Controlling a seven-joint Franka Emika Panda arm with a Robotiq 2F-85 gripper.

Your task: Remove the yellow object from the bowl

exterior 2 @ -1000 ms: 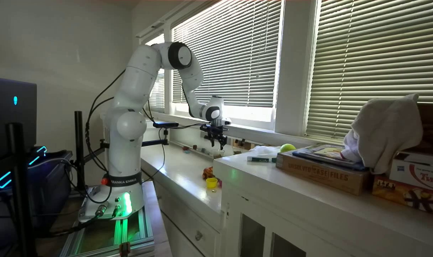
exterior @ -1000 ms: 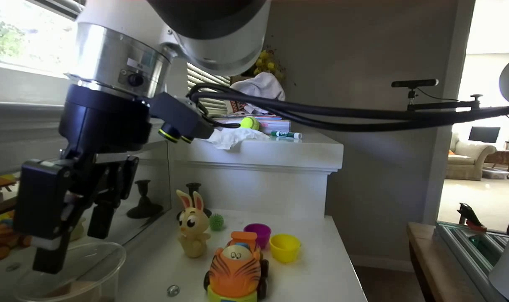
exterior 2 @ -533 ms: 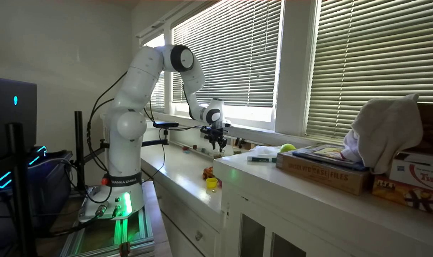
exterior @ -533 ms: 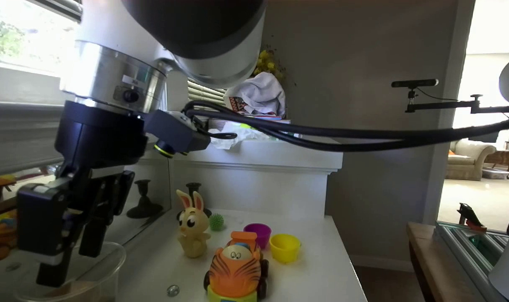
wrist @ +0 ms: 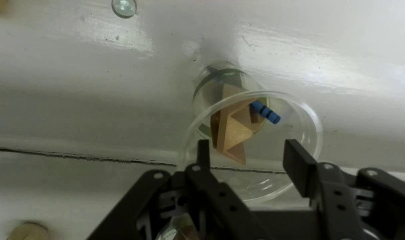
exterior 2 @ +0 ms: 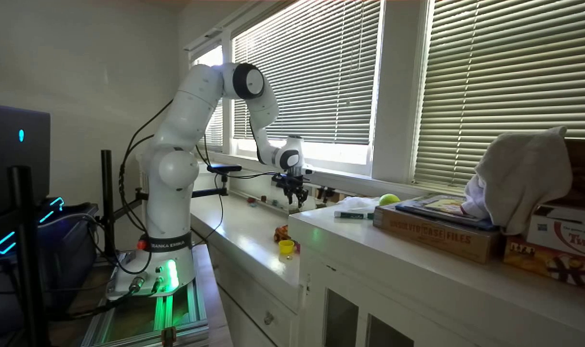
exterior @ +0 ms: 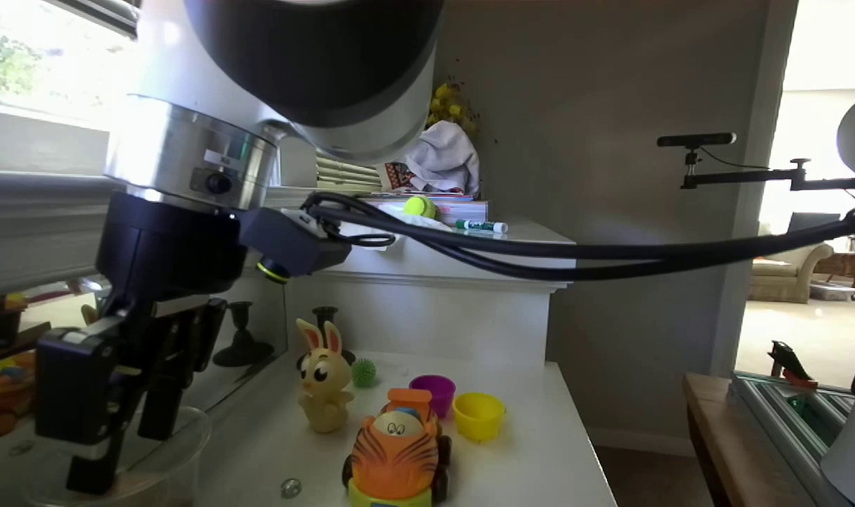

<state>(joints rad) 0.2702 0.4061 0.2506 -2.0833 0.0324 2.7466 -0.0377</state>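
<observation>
The bowl is clear plastic with a pale rim; it shows in the wrist view and at the lower left of an exterior view. Inside it lies a yellowish-tan, faceted object, beside a blue banded stick. My gripper is open and empty, its fingers apart over the bowl's opening, with the yellowish object just ahead of and between the tips. In an exterior view the gripper overlaps the bowl's rim; how deep the tips are is unclear. The gripper is small in an exterior view.
An orange tiger car, a bunny toy, a yellow cup, a purple cup and a green spiky ball stand on the white counter. A glass bead lies near the bowl. A mirrored wall runs behind the bowl.
The arm and gripper have moved down, bringing the fingertips lower against the bowl. The gripper has stayed open. The toys and the bowl have not moved.
</observation>
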